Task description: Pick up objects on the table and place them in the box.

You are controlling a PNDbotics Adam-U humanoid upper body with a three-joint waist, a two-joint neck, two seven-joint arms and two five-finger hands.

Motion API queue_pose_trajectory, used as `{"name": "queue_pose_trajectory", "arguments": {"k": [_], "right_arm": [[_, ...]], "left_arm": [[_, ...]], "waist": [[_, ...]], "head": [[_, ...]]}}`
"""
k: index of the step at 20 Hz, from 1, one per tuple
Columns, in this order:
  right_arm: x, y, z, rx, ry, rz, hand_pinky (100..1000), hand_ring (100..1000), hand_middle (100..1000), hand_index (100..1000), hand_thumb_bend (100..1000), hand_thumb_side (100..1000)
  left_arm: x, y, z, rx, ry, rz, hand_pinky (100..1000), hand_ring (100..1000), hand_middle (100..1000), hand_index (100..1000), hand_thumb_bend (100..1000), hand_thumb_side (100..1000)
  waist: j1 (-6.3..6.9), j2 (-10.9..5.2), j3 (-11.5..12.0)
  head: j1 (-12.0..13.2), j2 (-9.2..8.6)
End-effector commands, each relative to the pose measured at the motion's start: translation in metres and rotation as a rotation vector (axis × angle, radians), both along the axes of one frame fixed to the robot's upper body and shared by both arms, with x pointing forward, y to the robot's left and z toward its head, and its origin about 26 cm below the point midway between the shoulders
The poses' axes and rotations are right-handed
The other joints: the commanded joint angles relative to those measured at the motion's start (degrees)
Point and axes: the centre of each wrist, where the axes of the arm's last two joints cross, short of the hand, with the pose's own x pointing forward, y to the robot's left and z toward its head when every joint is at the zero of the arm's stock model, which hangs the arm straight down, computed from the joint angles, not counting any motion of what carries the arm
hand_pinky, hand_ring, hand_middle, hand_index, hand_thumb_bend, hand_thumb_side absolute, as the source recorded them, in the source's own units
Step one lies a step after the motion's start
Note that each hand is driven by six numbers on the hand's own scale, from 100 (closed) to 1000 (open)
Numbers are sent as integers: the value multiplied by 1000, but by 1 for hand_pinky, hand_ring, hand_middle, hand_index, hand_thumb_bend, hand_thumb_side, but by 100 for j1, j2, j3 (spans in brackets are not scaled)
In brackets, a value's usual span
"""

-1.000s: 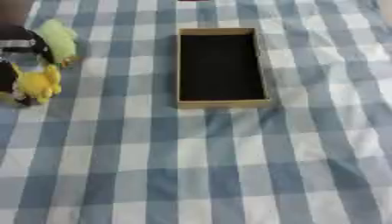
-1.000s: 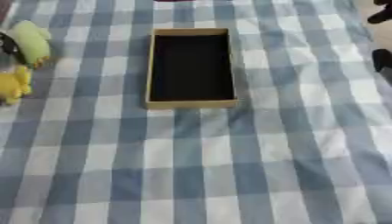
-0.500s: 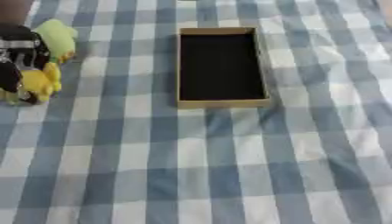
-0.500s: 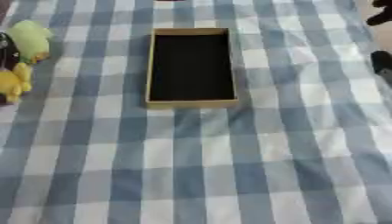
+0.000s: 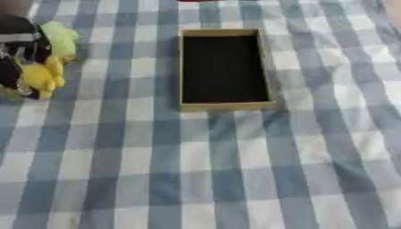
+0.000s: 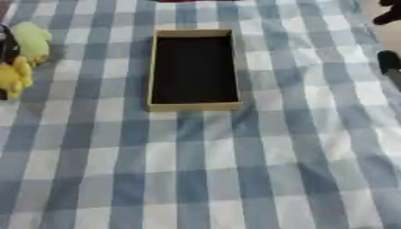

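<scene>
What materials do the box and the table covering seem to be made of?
The box looks like cardboard: tan matte walls, thin straight edges, with a dark matte lining inside. The table covering looks like woven cloth, probably cotton: a blue and white check with soft wrinkles and no shine.

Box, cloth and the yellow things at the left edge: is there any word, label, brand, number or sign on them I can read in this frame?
None can be read.
Box: plain tan rim, dark inside, no print showing.
Checked cloth: blue and white squares only.
Yellow object and pale green object: no lettering visible.
Left hand: black with a pale band, too blurred to tell whether it carries any marking.
</scene>
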Motion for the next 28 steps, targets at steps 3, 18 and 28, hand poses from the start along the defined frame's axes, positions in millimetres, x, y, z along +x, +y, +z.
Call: {"name": "queue_pose_trajectory", "arguments": {"k": [3, 18, 28], "right_arm": [[-3, -2, 10, -14, -30, -7, 741, 831, 854, 818, 100, 130], [-3, 3, 10, -16, -33, 4, 740, 830, 854, 818, 100, 100], [-1, 9, 12, -8, -33, 34, 733, 827, 854, 818, 100, 100]], "left_arm": [[-19, -5, 31, 33, -79, -18, 485, 568, 516, 548, 664, 100], [-48, -88, 68, -66, -209, -281, 430, 530, 483, 518, 529, 100], [-23, -174, 72, -95, -258, -449, 439, 534, 487, 523, 558, 100]], "waist": [[-2, -186, 23], [12, -288, 41], [38, -303, -72]], "head": [[-87, 69], [-239, 183], [-75, 183]]}}
